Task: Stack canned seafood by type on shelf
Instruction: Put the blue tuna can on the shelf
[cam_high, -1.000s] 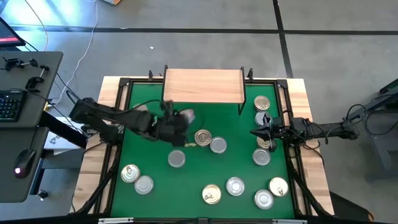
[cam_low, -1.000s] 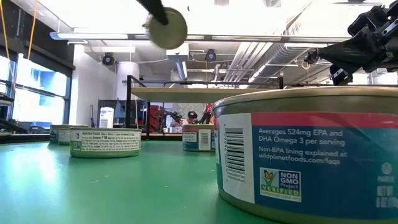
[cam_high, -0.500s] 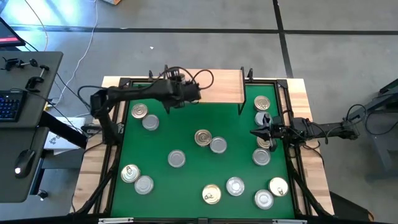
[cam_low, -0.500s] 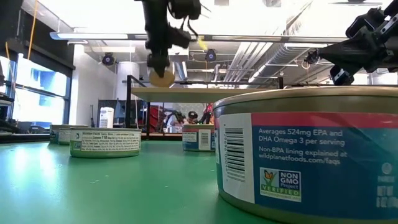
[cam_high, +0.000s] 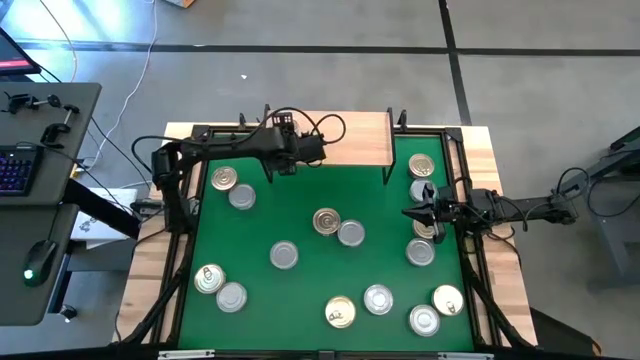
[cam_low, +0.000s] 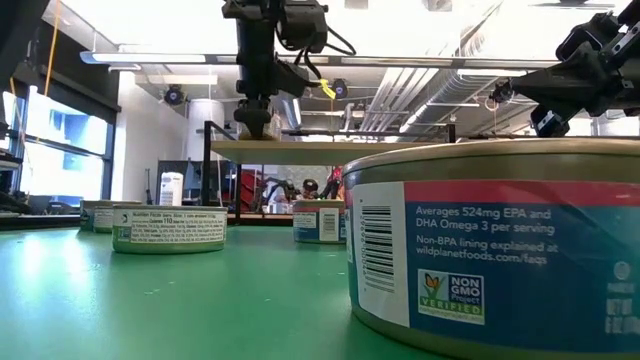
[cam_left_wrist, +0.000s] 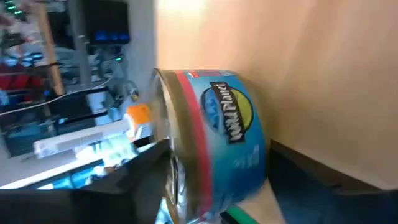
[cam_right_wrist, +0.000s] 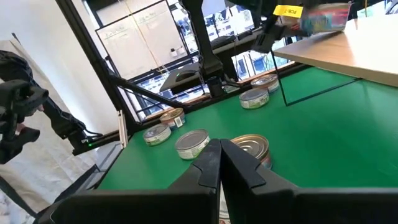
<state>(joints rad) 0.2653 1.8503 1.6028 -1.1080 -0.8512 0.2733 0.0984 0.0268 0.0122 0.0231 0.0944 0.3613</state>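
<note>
A blue-labelled can (cam_left_wrist: 217, 137) with a red band lies flat at the left end of the light-wood shelf (cam_high: 350, 140), also seen as the can (cam_right_wrist: 323, 18) in the left wrist view. My left gripper (cam_high: 272, 167) is at that can, at the shelf's left near corner, slanting down from the left (cam_low: 250, 122). Whether it touches the can does not show. My right gripper (cam_right_wrist: 221, 148) is shut and holds nothing. It hangs level near the table's right edge (cam_high: 410, 213), pointing left, just above a gold-lidded can (cam_right_wrist: 249, 148). Several more cans stand on the green table (cam_high: 300, 300).
Loose cans: two at the left (cam_high: 232, 188), three mid-table (cam_high: 326, 221), several along the near edge (cam_high: 378, 299) and the right side (cam_high: 421, 165). A black frame (cam_high: 195, 140) rims the table. One can (cam_low: 500, 250) stands close before the low camera. Open green lies between the groups.
My left gripper has carried the can from mid-table toward the far edge to the shelf's left near corner and come down to the shelf top. The wrist rolled on the way: the can, first held with its flat face toward the near edge, now lies flat.
</note>
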